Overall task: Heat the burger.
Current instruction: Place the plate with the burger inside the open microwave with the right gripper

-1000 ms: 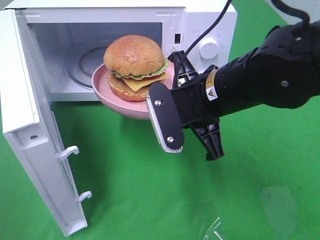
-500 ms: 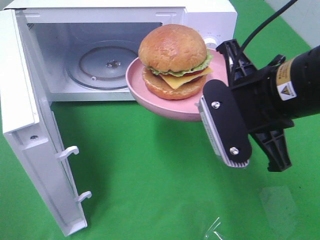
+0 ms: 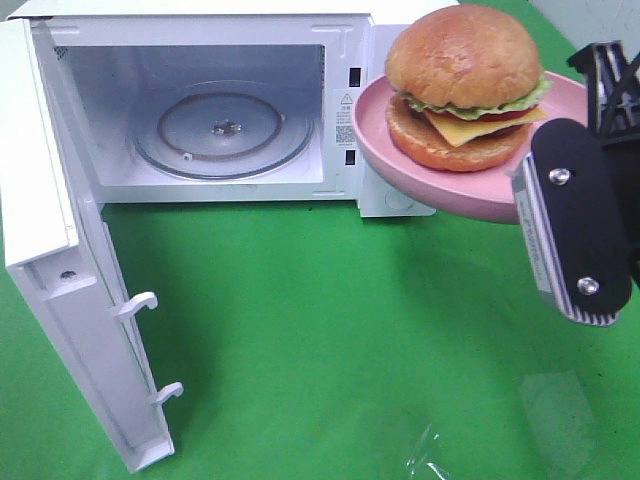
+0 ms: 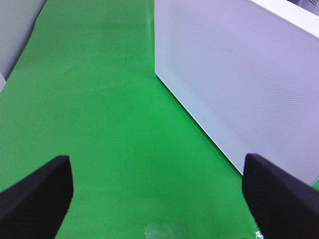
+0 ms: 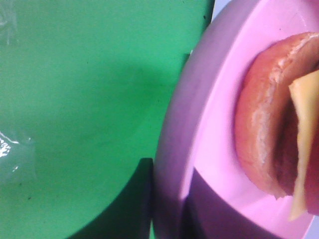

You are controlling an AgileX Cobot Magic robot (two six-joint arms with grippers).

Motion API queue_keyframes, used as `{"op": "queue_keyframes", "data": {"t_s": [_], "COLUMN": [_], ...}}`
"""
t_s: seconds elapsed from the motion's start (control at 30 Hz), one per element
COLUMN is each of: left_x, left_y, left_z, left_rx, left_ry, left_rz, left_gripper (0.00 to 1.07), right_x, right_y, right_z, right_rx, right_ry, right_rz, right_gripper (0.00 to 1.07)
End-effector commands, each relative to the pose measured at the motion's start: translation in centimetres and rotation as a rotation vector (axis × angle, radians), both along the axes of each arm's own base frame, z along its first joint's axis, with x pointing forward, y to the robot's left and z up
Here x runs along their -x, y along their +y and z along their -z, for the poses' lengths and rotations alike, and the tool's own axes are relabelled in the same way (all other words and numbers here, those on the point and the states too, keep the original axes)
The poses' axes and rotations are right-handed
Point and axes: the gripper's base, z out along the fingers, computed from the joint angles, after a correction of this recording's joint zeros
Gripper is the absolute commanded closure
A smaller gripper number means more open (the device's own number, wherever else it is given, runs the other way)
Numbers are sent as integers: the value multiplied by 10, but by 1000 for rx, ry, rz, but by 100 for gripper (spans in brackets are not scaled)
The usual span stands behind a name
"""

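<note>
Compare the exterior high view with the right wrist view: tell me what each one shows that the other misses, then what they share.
Only the exterior high view shows the microwave with its door swung open, the bare glass turntable inside, the burger's top bun, and the right tool from outside.

Only the right wrist view shows the plate's rim from close up.

Both show the burger on the pink plate held above the green cloth.

R gripper (image 3: 560, 215) is up high on the right side, jaws pinched tight on the pink plate (image 3: 400, 165) rim. L gripper (image 4: 159, 199) is up high too, jaws spread wide apart, nothing btwn them.
</note>
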Motion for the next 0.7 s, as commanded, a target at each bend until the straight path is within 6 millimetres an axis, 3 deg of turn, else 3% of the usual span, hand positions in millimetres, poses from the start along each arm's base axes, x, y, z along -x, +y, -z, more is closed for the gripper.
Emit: {"op": "queue_keyframes", "data": {"t_s": [0.03,0.7], "left_x": [2,2], "left_y": [0,0], "left_z": [0,0], "left_rx": [5,5], "left_ry": [-31,-31], "left_rz": [-4,-4], "left_gripper": [22,22], "right_x": [2,8], "right_y": [-8,-36], "right_z": [-11,-9], "right_rx": [-27,-80], "right_ry": [-61,-2], "right_rz": [58,556], "right_gripper": [107,107]}}
